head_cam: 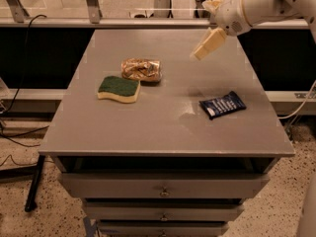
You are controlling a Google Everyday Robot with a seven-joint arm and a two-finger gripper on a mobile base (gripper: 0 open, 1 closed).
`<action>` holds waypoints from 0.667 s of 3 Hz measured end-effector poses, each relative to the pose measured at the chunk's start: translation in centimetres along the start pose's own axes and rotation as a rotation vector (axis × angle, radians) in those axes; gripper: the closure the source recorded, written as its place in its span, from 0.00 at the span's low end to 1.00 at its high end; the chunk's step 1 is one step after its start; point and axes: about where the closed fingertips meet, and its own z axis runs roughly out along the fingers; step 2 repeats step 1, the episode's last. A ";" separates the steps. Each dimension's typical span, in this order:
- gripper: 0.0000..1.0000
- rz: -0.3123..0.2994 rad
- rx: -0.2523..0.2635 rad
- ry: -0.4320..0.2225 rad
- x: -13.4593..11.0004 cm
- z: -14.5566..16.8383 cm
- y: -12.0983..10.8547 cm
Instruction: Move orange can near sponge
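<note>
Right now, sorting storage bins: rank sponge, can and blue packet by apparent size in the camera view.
1. sponge and packet, alike.
2. can, slightly smaller, though farther back, so unsure.
The claw hovers above the table's far right.

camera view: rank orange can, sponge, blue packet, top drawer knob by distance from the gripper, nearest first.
The gripper hangs above the back right of the table.
1. Orange can, to the gripper's left, and dark blue packet, toward the front right: too close to call.
2. Sponge, front-left of the can.
3. Top drawer knob, below the table's front edge.
</note>
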 end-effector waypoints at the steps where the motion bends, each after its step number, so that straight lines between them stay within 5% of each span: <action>1: 0.00 0.000 0.000 0.000 0.0 0.0 0.0; 2: 0.00 0.000 0.000 0.000 0.0 0.0 0.0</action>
